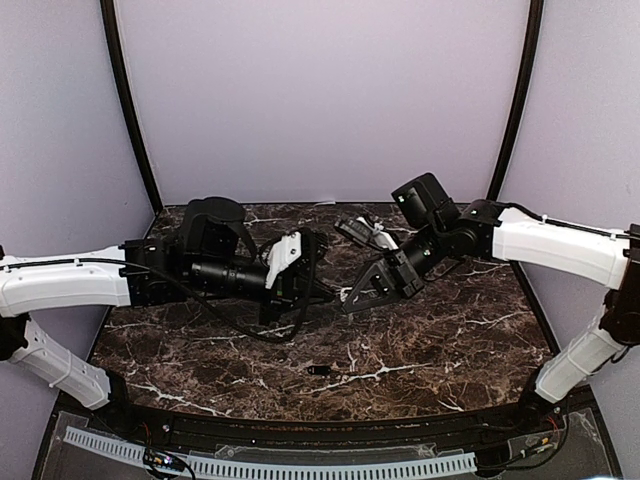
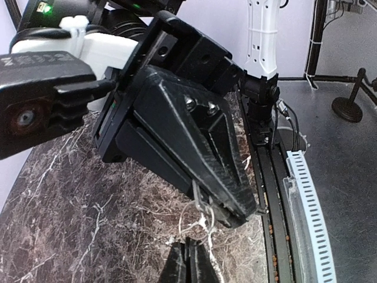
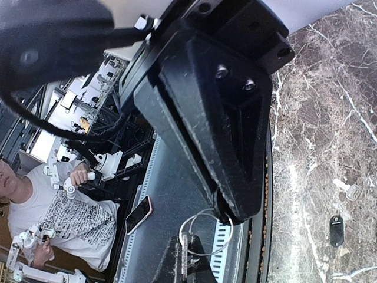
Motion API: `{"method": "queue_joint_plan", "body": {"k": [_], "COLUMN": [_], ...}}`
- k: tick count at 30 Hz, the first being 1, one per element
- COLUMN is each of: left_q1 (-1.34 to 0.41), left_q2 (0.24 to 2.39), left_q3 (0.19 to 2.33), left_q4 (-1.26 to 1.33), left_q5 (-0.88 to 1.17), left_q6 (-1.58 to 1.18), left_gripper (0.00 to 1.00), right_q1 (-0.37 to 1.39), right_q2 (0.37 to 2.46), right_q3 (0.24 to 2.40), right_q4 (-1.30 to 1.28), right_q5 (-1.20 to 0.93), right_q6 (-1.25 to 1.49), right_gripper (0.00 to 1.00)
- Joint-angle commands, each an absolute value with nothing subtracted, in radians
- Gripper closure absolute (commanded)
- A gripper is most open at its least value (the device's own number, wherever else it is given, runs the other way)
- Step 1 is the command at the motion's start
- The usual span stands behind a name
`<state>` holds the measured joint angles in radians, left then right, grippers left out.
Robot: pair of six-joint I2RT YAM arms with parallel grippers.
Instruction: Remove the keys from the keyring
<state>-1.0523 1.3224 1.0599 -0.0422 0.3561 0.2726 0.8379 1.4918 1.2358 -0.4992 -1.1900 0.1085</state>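
A thin silver keyring hangs above the table between my two grippers, which meet tip to tip at the middle. My left gripper is shut on the ring's near side. Opposite it, the right gripper clamps the far side. In the right wrist view the right gripper is shut on the keyring, and the left gripper pinches it from above. One dark key lies loose on the marble, also seen as the key with a small silvery hole. I cannot tell whether any key hangs on the ring.
A small pale piece lies on the dark marble table near the loose key. A white slotted cable duct runs along the table's near edge. Purple walls enclose the back and both sides.
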Motion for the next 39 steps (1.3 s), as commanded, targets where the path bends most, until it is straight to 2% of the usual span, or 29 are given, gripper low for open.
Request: {"method": "queue_joint_plan", "body": {"k": [1,9,16,27,39], "left_q1": [-1.080,-1.103,-1.111,-1.158,-1.238], "left_q2": [1.324,1.348,1.348,1.351,1.350], "left_q3": [1.064,1.090,1.099,1.065,0.974], "left_q4": [-0.157,-0.164,-0.125,-0.075,-0.016], "left_q5": [0.119,-0.010,-0.002,0.013,-0.194], "left_q6": [0.360,0.369,0.329,0.313,0.423], "left_gripper": [1.00,1.00,1.00,1.00,1.00], "right_q1": [0.854,0.877,0.887,0.880,0.830], "right_q2": [1.491,1.539,1.583,1.591,1.548], "right_q3": [1.285,1.296,1.300,1.272,1.200], "right_q4": [-0.525,-0.542,-0.570,-0.434,-0.300], "right_q5": [-1.267,-1.226,-1.126,-1.052,-1.107], "right_q6": [0.091,0.078,0.060,0.202,0.342], "right_gripper": [1.00,1.00,1.00,1.00,1.00]}}
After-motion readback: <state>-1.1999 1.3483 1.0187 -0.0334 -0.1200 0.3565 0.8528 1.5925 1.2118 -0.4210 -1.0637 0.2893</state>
